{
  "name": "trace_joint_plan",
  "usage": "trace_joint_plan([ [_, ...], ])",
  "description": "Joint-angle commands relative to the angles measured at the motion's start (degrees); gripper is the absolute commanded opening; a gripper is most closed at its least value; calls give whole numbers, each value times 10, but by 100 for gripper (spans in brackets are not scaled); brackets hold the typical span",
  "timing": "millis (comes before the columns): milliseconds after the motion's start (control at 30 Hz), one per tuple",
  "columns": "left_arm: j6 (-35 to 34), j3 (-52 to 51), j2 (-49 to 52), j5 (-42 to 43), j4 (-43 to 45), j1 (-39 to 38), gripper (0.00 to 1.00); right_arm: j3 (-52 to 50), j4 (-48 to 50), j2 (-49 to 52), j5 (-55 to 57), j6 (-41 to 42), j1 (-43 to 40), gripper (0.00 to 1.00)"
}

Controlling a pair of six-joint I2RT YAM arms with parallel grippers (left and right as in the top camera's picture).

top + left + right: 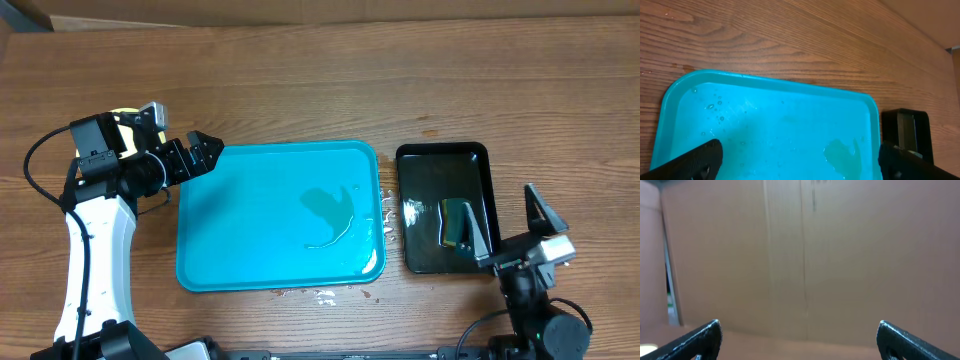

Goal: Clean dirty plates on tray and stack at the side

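The turquoise tray [250, 250] lies at the table's middle with no plates on it, only a thin puddle of water [330, 212] and droplets. A yellow plate is partly in view beneath my left arm. My left gripper [208, 155] hovers open over the tray's upper left corner, pointing right. In the left wrist view its dark fingers [695, 160] stand wide apart over the wet tray [765, 125], nothing between them. My right gripper [508, 222] is open by the black tray's lower right corner. In the right wrist view the right gripper [800, 340] faces a plain brown wall.
A glossy black tray [425, 200] sits right of the turquoise one and holds a dark green sponge [458, 222]. The black tray [905, 127] also shows in the left wrist view. Water drops [322, 294] lie on the wood by the turquoise tray's front edge.
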Motion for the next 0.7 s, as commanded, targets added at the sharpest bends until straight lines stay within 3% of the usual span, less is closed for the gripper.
trace_joint_plan([
  [0,9,7,3,1,0,-1,100,-10,-53,-7,1,0,-3,100],
  [200,9,7,3,1,0,-1,100,-10,-202,-7,36,0,-2,100],
  [667,9,6,3,1,0,-1,100,-10,-204,-7,61,2,-2,100],
])
